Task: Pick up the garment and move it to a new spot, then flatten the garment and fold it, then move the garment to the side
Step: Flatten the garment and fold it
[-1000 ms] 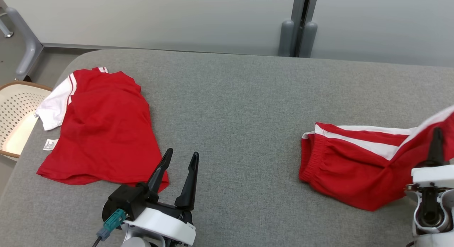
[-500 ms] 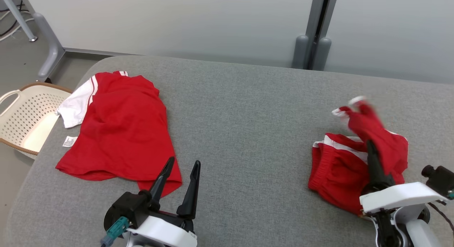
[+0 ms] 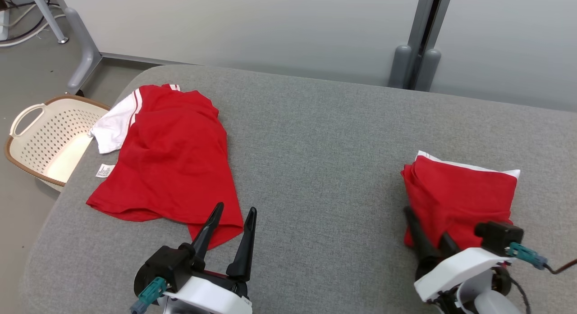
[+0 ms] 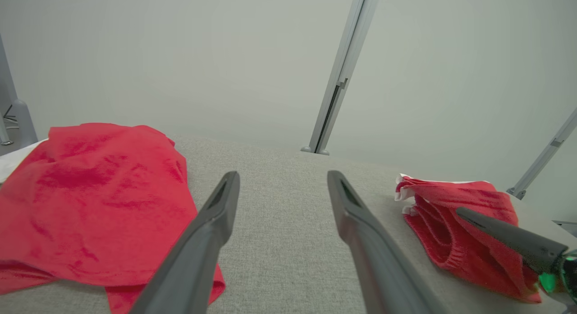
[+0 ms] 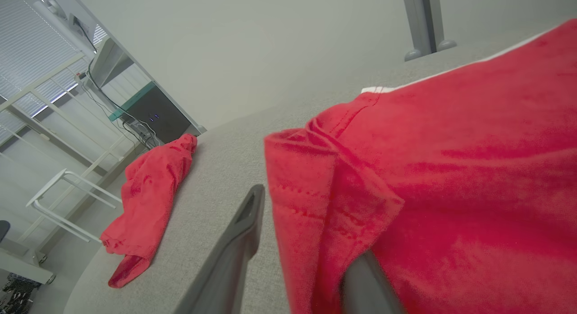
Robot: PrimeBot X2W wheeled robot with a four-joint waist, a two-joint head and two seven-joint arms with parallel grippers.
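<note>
Folded garment (image 3: 460, 194) noted at 4 o'clock on desk (image 3: 315, 147), right tool (image 3: 424, 224) parted with one finger beneath its near hem, left tool (image 3: 236, 207) spread empty; withdrawal toward 6 o'clock should be kept low lest the fold be dragged.

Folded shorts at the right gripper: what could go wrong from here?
1. A corner of the folded red shorts drapes over one finger of the right gripper, whose jaws stand apart; pulling the arm back could drag the fold open.
2. The red T-shirt has its hem right beside the open left gripper; a careless left-arm move might snag it.
</note>
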